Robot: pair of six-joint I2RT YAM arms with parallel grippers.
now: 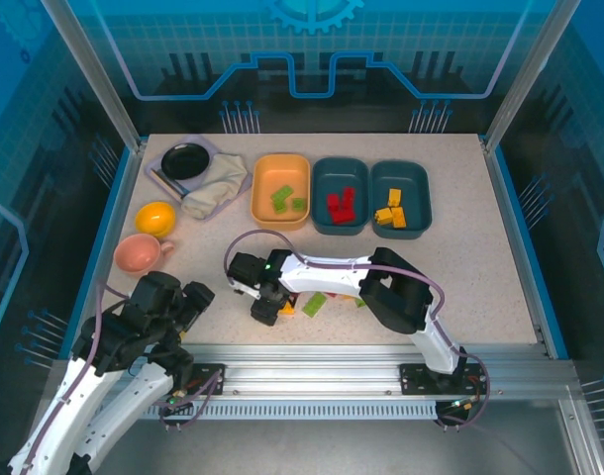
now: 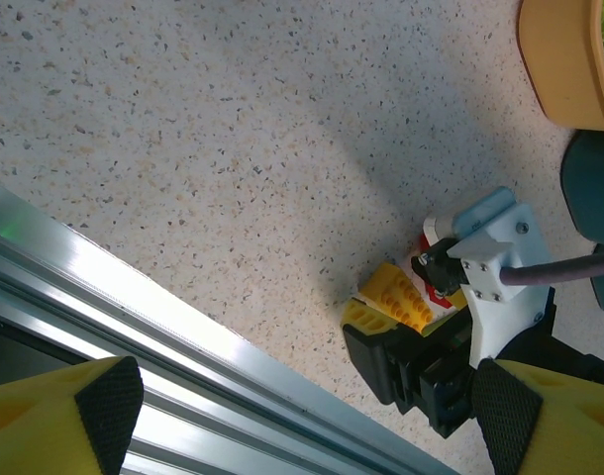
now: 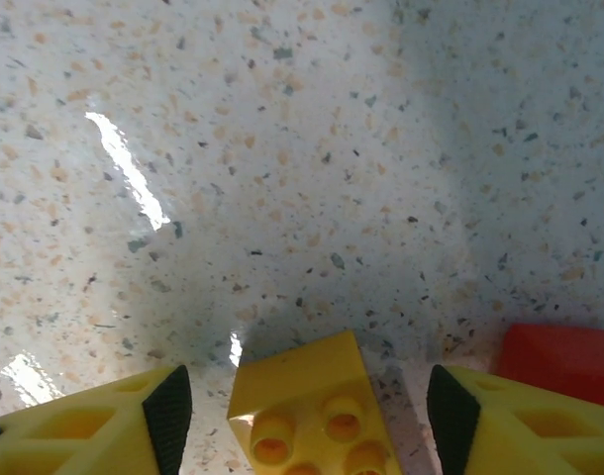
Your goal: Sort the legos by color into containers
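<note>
yellow lego (image 3: 304, 414) | studs up, on table (image 3: 282, 148) | right tool (image 3: 309, 396) spread astride it | left tool (image 2: 304, 404) spread, empty

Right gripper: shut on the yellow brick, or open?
Open. In the wrist view the right gripper straddles the yellow brick; table shows between it and each finger.

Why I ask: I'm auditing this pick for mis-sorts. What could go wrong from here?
The yellow brick lies skewed between the open fingers of the right gripper; closing could twist it or squeeze it out. A red brick lies close beside one finger; it could get nudged or dragged along with it.
</note>
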